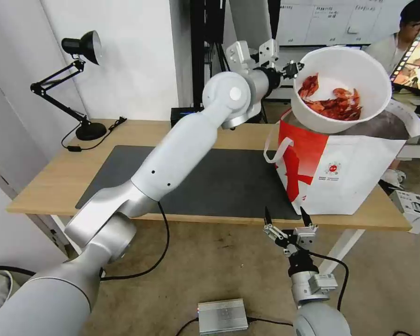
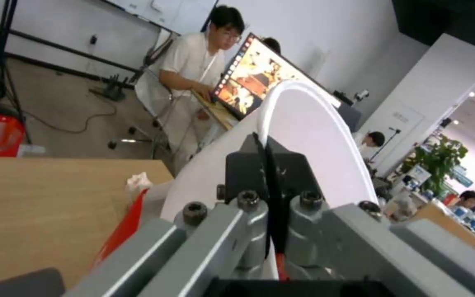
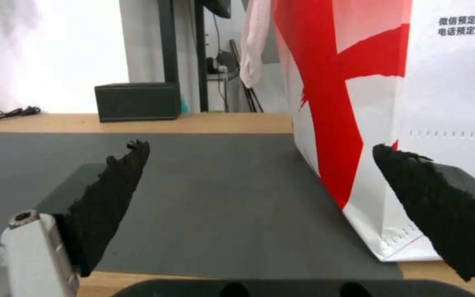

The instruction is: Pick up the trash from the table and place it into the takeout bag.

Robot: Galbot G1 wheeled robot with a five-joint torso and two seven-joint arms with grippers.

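My left pincer (image 1: 295, 69) is clamped on the rim of the bowl (image 1: 354, 77), and in the left wrist view I see its dark pads (image 2: 268, 173) pressed together with the thin white wall (image 2: 303, 136) pinched between them. The bowl is white, round and deep, tipped so its mouth faces me, with a heap of red crayfish shells (image 1: 333, 100) lying against the lower inside wall. I hold it in the air, right above the open top of the bag (image 1: 340, 172). The bag stands upright on the right end of the tabletop (image 1: 51, 182), partly on the dark grey mat (image 1: 219, 182); it is boxy and white with a broad red brushstroke, a small round red logo (image 1: 332, 168) and a white strap handle (image 1: 277, 149) hanging off its left side. My right pincer (image 1: 288, 218) hangs low by the near edge of the tabletop, released, its two black fingers (image 3: 111, 194) spread wide with nothing between them, facing the mat and the bag's corner (image 3: 358, 123). A black desk lamp (image 1: 74, 84) stands at the far left corner and a small black box (image 3: 138, 101) at the back edge.
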